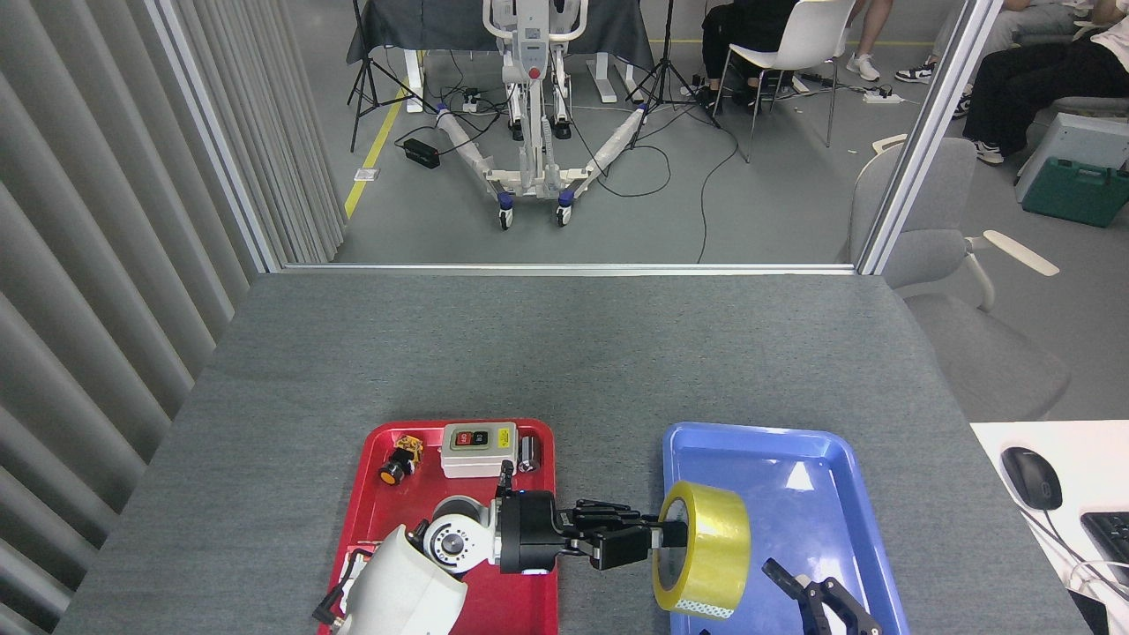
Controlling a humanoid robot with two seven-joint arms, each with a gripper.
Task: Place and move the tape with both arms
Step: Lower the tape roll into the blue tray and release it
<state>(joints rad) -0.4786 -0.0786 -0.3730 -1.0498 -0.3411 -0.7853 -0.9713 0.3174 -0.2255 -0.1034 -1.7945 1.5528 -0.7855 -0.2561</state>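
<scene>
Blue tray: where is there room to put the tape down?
The blue tray is bare across its far half. Its near end is crowded: the tape in the left gripper, with the right gripper beside it.

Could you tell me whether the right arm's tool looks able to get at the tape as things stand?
Probably yes: the right tool sits open just beside the tape, nothing between them, though the left tool grips its far side.

A robotics lab: tripods (pixel 657 62), floor cables (pixel 697 168), a wheeled lift frame (pixel 529 106)
</scene>
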